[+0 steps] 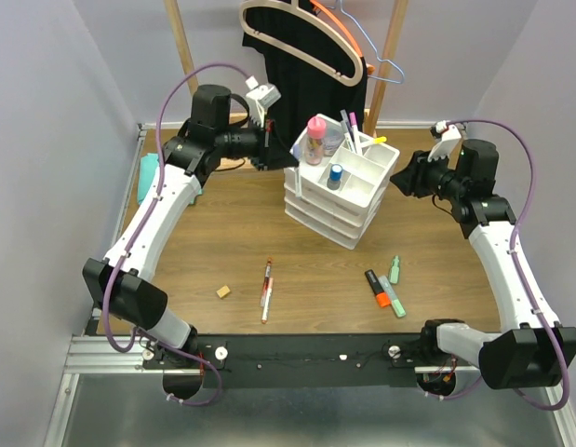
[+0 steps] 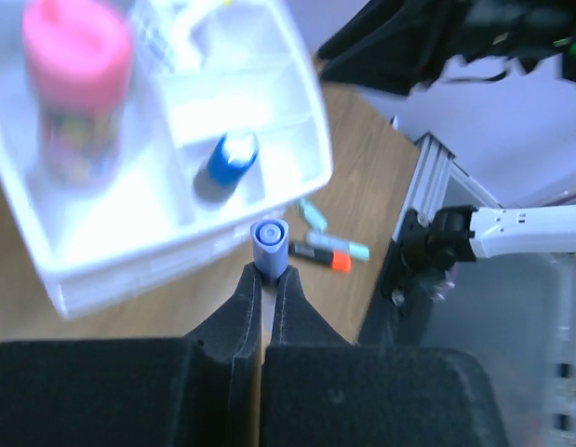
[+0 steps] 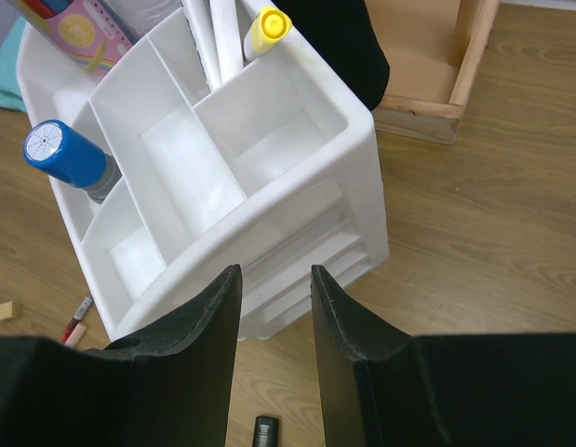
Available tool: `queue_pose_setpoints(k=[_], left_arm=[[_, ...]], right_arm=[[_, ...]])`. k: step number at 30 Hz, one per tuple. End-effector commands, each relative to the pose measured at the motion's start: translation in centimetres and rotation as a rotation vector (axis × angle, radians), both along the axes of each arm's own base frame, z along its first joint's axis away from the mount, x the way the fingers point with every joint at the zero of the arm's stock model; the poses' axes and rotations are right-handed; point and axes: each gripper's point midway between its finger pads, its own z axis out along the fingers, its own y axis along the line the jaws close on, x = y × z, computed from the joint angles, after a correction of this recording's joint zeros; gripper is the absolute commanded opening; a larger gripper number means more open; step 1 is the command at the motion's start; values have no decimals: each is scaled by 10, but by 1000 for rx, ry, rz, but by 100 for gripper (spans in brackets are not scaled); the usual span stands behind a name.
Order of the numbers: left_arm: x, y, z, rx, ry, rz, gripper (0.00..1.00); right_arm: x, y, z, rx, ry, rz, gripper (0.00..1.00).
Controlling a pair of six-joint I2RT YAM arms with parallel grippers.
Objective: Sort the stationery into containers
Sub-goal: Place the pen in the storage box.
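Observation:
The white three-drawer organiser (image 1: 348, 216) stands mid-table with its divided tray on top. The tray holds a pink-capped bottle (image 1: 315, 138), a blue-capped tube (image 1: 335, 174), slim pens (image 1: 351, 130) and a yellow marker (image 1: 380, 141). My left gripper (image 1: 276, 151) is at the tray's left edge, shut on a lavender-blue pen (image 2: 269, 244) that points over the tray's rim (image 2: 176, 244). My right gripper (image 3: 274, 279) is open and empty, just right of the organiser (image 3: 306, 200). On the table lie a tan eraser (image 1: 223, 291), a white-and-red pen (image 1: 266, 290), an orange highlighter (image 1: 378, 289) and two green highlighters (image 1: 394, 285).
A wooden rack with hangers and a black garment (image 1: 297, 65) stands right behind the organiser. A teal cloth (image 1: 148, 177) lies at the far left edge. The rack's wooden base (image 3: 427, 93) is close behind the tray.

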Motion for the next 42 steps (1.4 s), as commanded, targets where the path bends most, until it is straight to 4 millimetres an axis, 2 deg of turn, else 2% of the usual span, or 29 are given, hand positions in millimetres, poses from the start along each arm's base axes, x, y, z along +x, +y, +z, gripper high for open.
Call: queue_pose_setpoints(k=[1,4,6,10,14,15,19,25,33,42], left_arm=[[-2,-31,85,-145,-435,-146,0],[11,-50,107,-191,-510,-145,0],[28,-61,112,-188,-543,-111,0],[50,-83,108,-171,-597,-98,0],[66,-107,96,-127,-643,-109,0],[75,-111,92,-111,-653,-89,0],[92,-126,88,-69,-727,-55,0],[102,-148,68,-30,-738,-49,0],[116,-156,29,34,-690,-47,0],[115,-164,-5,34,-585,-82,0]], right_arm=[[3,-7,11,-37,-40,-16,43],[1,-9,9,-45,-39,-23,43],[-1,-10,9,-48,-42,-28,43],[-3,-11,8,-51,-45,-37,43],[-3,-12,4,-56,-44,-41,43],[-4,-13,4,-56,-43,-43,43],[-5,-14,4,-61,-46,-49,43],[-9,-15,-1,-64,-42,-53,43],[-11,-15,-5,-67,-36,-55,43],[-11,-15,-11,-65,-27,-55,44]])
